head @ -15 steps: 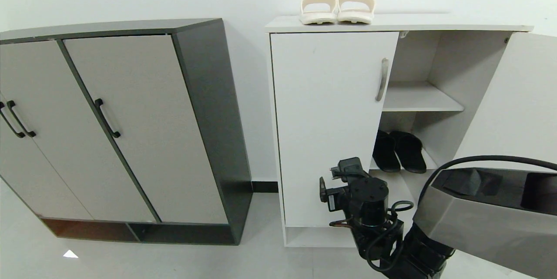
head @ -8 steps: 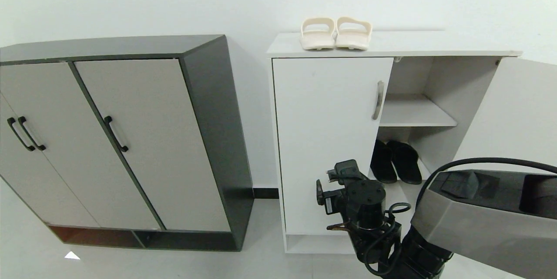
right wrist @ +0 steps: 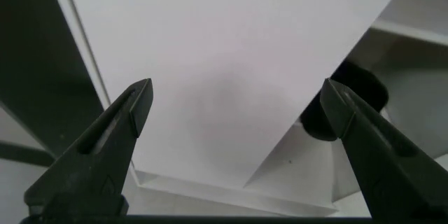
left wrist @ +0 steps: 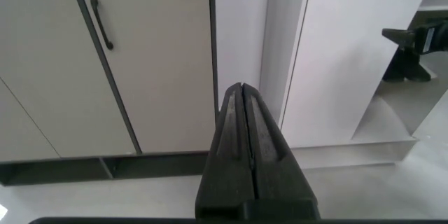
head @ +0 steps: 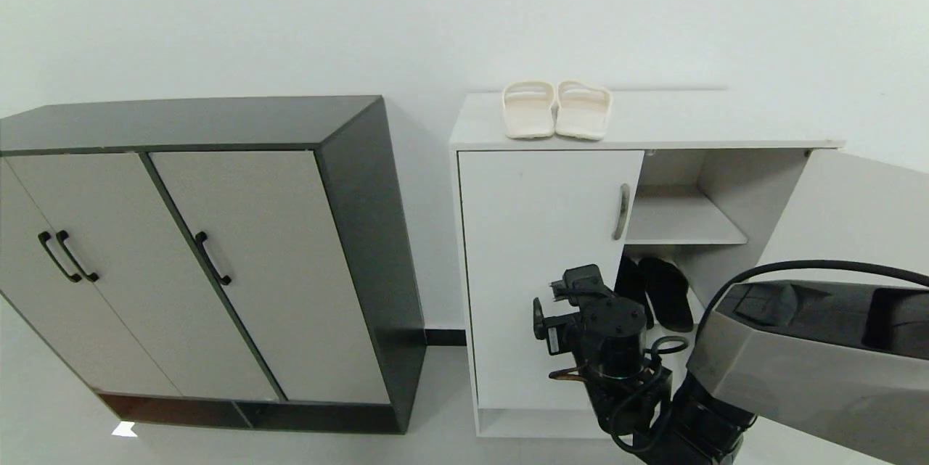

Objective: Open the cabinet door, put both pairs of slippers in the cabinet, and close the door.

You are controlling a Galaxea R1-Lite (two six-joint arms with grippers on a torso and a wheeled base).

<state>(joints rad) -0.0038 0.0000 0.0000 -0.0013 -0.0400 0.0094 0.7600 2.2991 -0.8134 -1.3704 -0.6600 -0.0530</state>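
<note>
A pair of cream slippers (head: pixel 556 111) lies on top of the white cabinet (head: pixel 653 133). Its left door (head: pixel 541 262) is closed and its right door (head: pixel 860 215) stands swung out. A pair of black slippers (head: pixel 662 292) rests on the lower shelf inside, also seen as dark shapes (right wrist: pixel 350 101) past the door's edge. My right gripper (head: pixel 562 299) hangs low in front of the closed door, open, with nothing between its fingers (right wrist: pixel 236 91). My left gripper (left wrist: pixel 242 96) is shut on nothing, low to the floor, facing the gap between the two cabinets.
A dark cabinet (head: pixel 218 262) with grey doors and black handles stands left of the white one, close beside it. The upper shelf (head: pixel 682 222) inside the white cabinet is bare. Grey floor (head: pixel 435 443) lies in front of both cabinets.
The whole head picture has slid downward, so the camera has moved and now sees the cabinet tops from higher. The slippers and doors kept their places.
</note>
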